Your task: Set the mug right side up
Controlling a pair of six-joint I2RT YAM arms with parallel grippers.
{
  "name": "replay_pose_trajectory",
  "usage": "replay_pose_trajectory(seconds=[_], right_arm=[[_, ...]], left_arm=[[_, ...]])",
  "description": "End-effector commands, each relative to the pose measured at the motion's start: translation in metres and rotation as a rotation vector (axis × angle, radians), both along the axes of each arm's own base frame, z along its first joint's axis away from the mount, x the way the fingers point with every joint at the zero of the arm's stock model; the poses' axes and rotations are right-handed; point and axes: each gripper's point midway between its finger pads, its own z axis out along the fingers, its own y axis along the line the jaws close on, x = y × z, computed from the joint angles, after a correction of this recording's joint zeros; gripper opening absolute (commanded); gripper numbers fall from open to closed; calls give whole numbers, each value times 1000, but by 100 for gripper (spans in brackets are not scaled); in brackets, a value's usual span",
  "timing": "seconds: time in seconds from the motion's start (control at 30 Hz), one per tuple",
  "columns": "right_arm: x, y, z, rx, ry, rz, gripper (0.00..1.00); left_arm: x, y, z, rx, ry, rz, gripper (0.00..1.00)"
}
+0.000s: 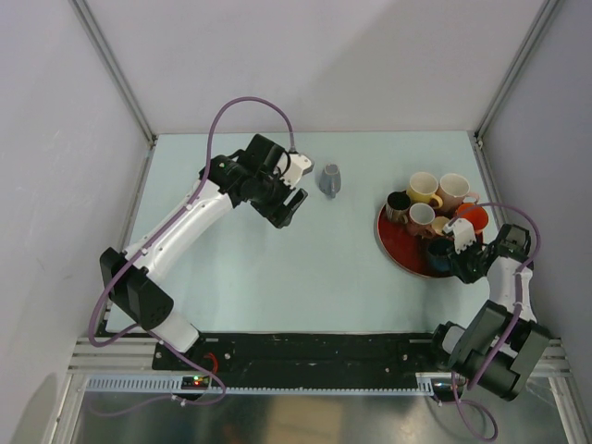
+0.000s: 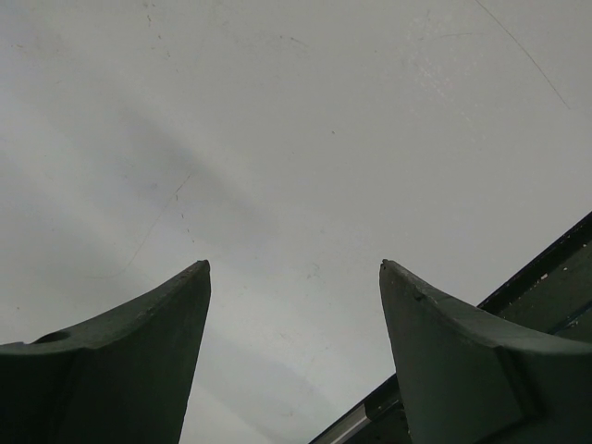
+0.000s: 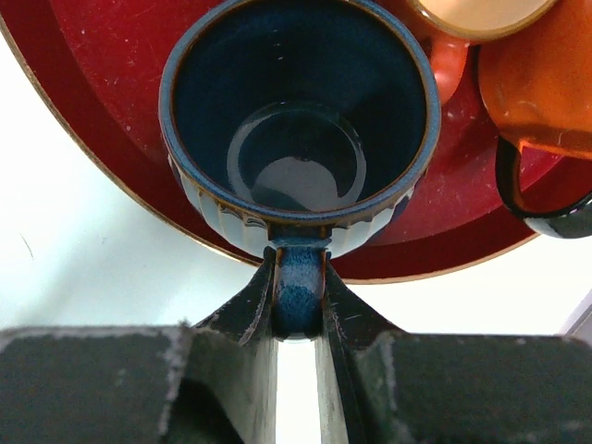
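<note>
Dark blue ribbed ceramic mug [image 3: 296, 120] stands mouth-up at the near rim of the round red tray [image 3: 102, 55]. Right gripper [image 3: 298, 277] is clamped narrowly on its handle. Left gripper [image 2: 294, 268] is spread wide, holding nothing, above the pale table [image 1: 324, 277].

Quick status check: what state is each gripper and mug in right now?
Left gripper: open, empty, over table.
Right gripper: shut on blue mug's handle.
Blue mug: upright, at tray's rim.
Grey mug: alone on table, orientation unclear.
Other mugs: upright, clustered at tray.
</note>
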Motion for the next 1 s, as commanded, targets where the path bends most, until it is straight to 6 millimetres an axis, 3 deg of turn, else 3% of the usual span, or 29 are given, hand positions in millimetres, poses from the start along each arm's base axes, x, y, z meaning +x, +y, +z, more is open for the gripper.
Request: replay_pose_trajectory(seconds=[0.0, 0.27, 0.73, 0.83, 0.97], right_arm=[[12, -15, 5, -68, -36, 53, 15], [16, -33, 11, -105, -2, 45, 27], [12, -51, 24, -152, 9, 15, 35], [5, -45, 39, -136, -8, 21, 37], [-6, -14, 71, -83, -70, 82, 44]], left_arm=[[-2, -1, 12, -31, -16, -22, 78], [-5, -2, 12, -40, -12, -33, 78], [-8, -4, 12, -53, -3, -44, 78], [-8, -3, 13, -50, -8, -43, 78], [-8, 3, 14, -36, -22, -38, 79]])
